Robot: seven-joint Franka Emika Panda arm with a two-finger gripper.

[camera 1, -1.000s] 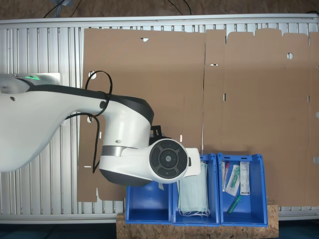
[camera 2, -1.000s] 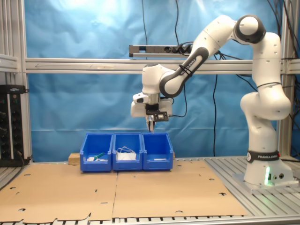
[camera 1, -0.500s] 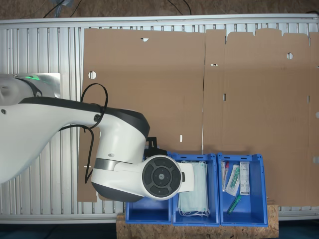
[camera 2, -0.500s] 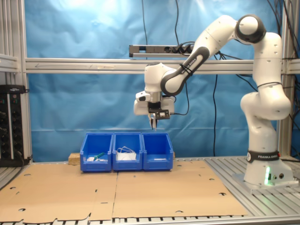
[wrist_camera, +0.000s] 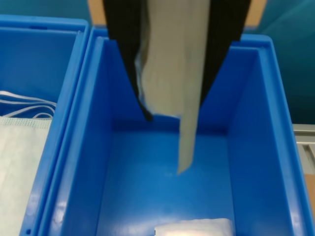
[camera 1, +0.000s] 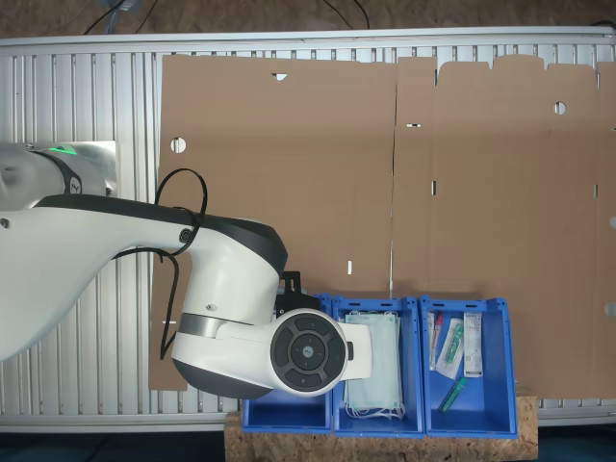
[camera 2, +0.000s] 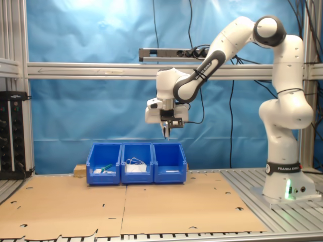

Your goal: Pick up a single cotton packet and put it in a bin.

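A thin, limp white cotton packet [wrist_camera: 170, 73] hangs pinched between the black fingers of the gripper [camera 2: 166, 132], high above a glossy blue plastic bin [wrist_camera: 256, 147]. Since a second ago the arm has moved only slightly.

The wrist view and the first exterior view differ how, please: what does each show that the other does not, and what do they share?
Wrist view alone: the gripper shut on a white cotton packet hanging above a blue bin, with another white packet on its floor.

First exterior view alone: the robot arm, the cardboard sheets, and a third bin holding long narrow packets.

Both: the neighbouring bin with face masks.
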